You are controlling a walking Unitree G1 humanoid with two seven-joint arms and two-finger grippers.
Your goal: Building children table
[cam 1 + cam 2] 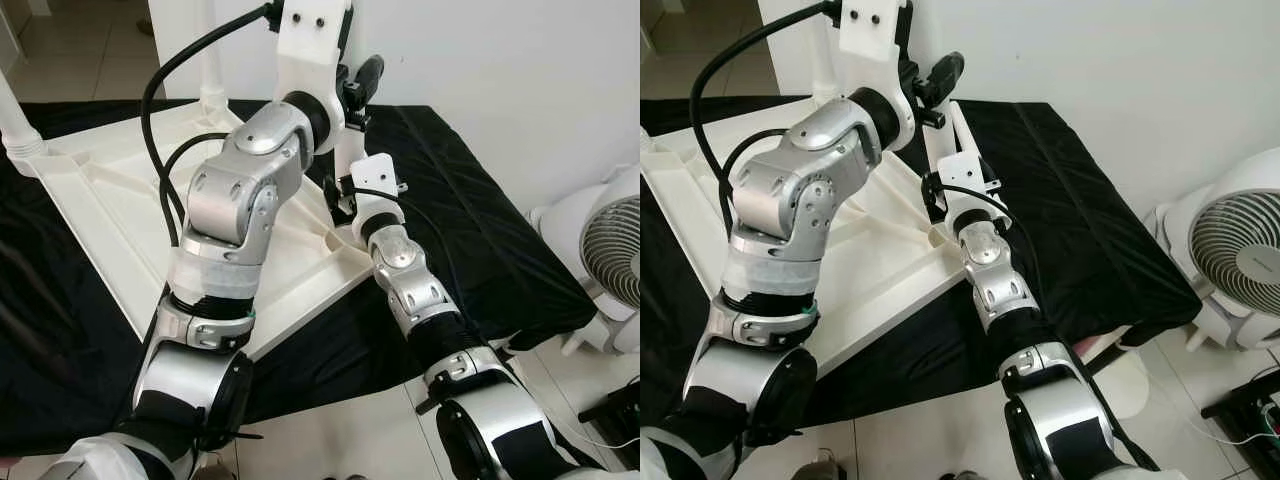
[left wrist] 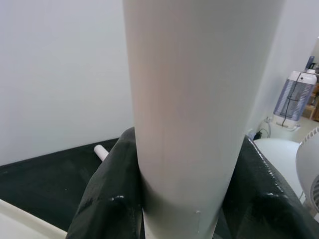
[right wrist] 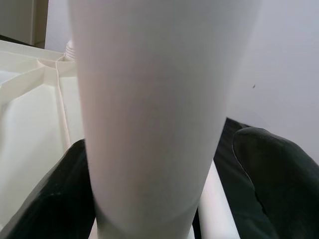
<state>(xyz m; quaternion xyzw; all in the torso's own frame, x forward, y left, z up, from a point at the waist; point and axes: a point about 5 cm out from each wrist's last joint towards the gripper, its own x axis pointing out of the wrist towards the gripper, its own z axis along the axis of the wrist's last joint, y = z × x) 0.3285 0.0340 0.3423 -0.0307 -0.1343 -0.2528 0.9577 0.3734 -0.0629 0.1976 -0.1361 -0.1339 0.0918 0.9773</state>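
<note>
One white table leg (image 2: 184,114) stands upright at the near right corner of the upturned white tabletop (image 1: 100,200), about 3 to 4 o'clock on that panel as the head camera sees it. In the head views arm parts hide most of the leg; a short stretch shows just above the right wrist (image 1: 962,135).

Left gripper (image 2: 184,219): both black fingers (image 2: 107,209) close on the leg, one on each side, touching it. The left arm reaches up and over the tabletop, its wrist high at 12 o'clock in the left eye view.

Right gripper (image 3: 159,219): its fingers (image 3: 269,179) flank the same leg lower down. One finger lies against the leg; the other stands a little off it, so firm clamping cannot be told. The right wrist sits just beside the tabletop corner.

Tabletop lies underside up, ribs showing, on a black cloth (image 1: 470,220) that covers the work surface. Two further legs already stand upright on it: one at the far corner, 12 o'clock (image 1: 212,70), and one at the left corner, 10 o'clock (image 1: 15,125). A loose white leg (image 2: 101,151) lies flat on the cloth past the held one.

White fan (image 1: 1240,250) stands on the tiled floor at 3 o'clock, well apart from the cloth. White wall (image 1: 1090,60) behind.
</note>
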